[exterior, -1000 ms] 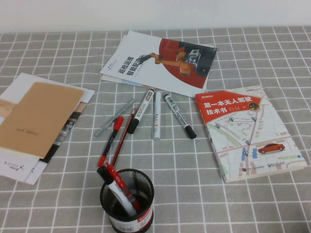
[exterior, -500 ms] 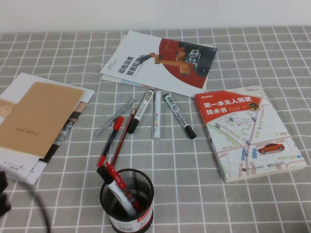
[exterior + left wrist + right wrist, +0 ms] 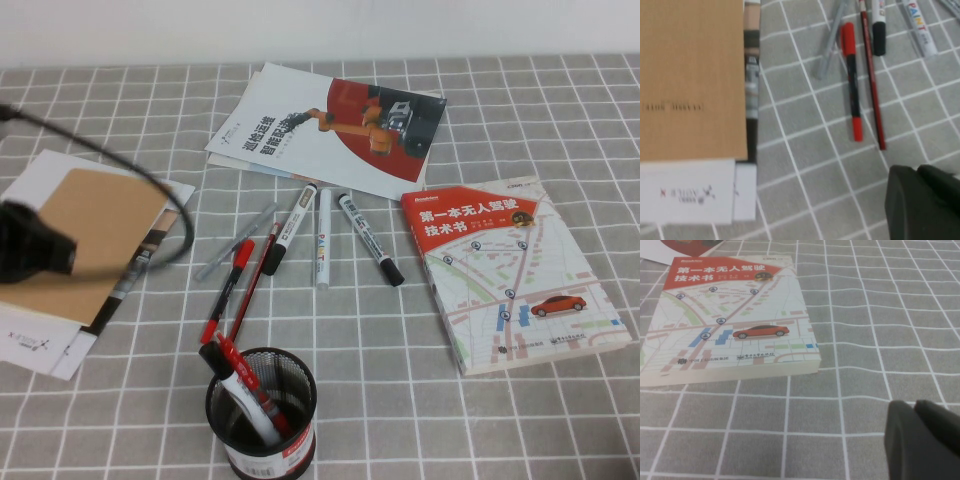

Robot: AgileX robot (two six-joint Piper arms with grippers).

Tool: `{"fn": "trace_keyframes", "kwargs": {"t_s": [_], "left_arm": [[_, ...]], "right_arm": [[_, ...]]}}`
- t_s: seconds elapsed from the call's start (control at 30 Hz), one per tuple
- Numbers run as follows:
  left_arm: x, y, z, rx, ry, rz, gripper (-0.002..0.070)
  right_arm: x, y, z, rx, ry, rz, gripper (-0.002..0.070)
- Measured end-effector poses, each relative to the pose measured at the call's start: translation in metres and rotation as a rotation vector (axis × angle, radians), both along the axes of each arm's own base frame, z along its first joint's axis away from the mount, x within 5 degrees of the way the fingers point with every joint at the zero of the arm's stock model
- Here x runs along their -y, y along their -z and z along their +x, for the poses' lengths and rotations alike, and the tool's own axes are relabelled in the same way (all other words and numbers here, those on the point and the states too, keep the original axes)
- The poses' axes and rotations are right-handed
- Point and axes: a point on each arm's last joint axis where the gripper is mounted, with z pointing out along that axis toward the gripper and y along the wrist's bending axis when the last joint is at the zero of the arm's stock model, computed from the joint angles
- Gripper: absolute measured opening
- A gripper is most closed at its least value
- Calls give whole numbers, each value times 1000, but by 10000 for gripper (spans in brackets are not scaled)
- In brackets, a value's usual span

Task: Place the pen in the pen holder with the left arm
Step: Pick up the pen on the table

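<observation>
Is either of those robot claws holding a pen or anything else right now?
Nothing is held. The left gripper is shut and empty above the brown notebook; the right gripper hovers empty near the map-cover book.

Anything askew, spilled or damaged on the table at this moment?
Nothing damaged or spilled. The pen lies loose among markers and red pens, not held. The pen holder stands upright, already holding pens. The left gripper, shut, hovers over the brown notebook; the right gripper, shut, sits near the map book.

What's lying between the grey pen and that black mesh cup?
In the high view, the red-capped pen and a red pencil lie between the grey pen and the cup.
</observation>
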Motion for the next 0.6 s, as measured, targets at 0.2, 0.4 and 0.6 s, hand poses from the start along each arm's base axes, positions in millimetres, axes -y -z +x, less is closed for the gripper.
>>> {"fn": "trace_keyframes", "kwargs": {"t_s": [0.2, 0.4, 0.6], "left_arm": [[5, 10, 53, -108, 68, 28, -2], [35, 27, 102, -176, 197, 68, -2], [81, 47, 137, -229, 344, 144, -2]], "right_arm": [[0, 0, 0, 0, 0, 0, -15], [0, 0, 0, 0, 0, 0, -15], [0, 0, 0, 0, 0, 0, -15]]}}
